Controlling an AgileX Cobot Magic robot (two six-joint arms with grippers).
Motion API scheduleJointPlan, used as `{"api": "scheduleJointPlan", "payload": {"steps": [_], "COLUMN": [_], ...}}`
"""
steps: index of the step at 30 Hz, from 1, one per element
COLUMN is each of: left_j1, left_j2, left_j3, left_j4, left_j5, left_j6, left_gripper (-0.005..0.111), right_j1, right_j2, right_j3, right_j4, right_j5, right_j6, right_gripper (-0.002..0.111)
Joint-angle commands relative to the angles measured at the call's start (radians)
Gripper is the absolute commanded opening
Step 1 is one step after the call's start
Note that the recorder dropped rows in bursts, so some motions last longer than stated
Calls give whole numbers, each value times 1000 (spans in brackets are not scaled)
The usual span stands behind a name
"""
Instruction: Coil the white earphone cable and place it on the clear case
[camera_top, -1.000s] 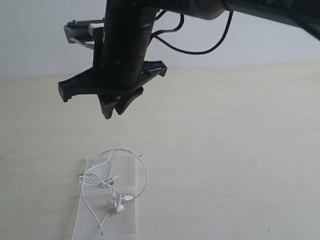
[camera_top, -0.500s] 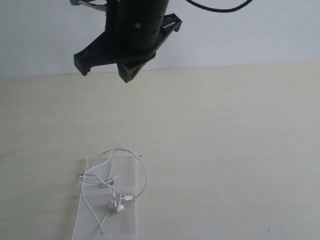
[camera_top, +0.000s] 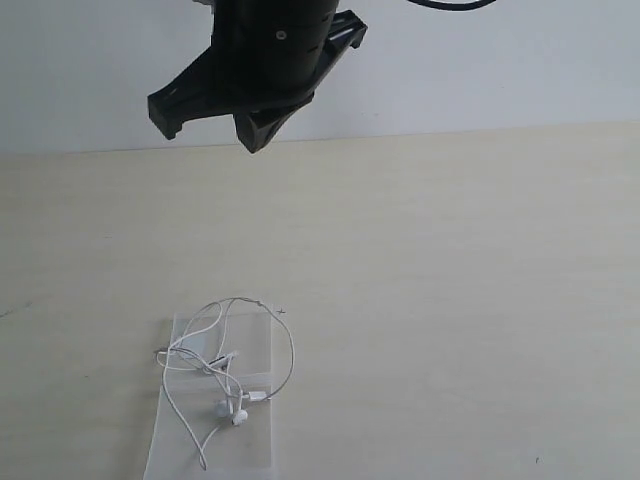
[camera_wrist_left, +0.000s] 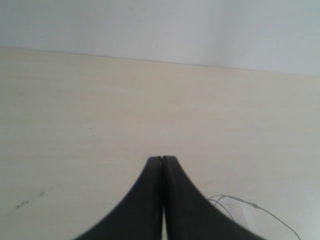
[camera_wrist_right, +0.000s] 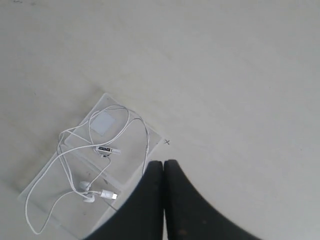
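Exterior view: the looped white earphone cable (camera_top: 225, 362) is being held up by the clear case (camera_top: 250, 445), seemingly laid front to back. Fingers of the left gripper (camera_wrist_left: 162, 159) and right gripper (camera_wrist_right: 163, 162) are being pressed together.

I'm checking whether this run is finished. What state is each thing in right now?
white earphone cable: loosely looped, lying on the case, some loops past its edges, not held.
clear case: flat on the table, cable on top.
left tool: shut, empty.
right tool: shut, empty, high above the case.
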Motion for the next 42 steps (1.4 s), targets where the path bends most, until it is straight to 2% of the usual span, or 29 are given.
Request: {"api": "scheduleJointPlan", "payload": {"steps": [1,11,21,27,36,42], "left_j1": [1,1,1,1,1,1], "left_j2": [3,3,3,3,3,3], "left_j3": [3,3,3,3,3,3], "left_j4": [-1,-1,-1,-1,-1,-1], "left_j5": [7,7,5,5,5,5], "left_j6": [4,4,4,4,4,4], "left_gripper": [0,0,0,0,0,0], "right_j1": [-3,-3,-3,-3,-3,-3], "right_j2": [-36,-179,-182,-182,-197,-297], "right_j3": [-7,-7,-7,-7,8,197], "right_j4": [-7,-8,-5,-2,-31,-36], "right_j5": [-26,1,-5,-155,-209,-496], "right_j6": [-13,-16,-17,-13,-18,-21], "right_gripper": [0,0,0,0,0,0]}}
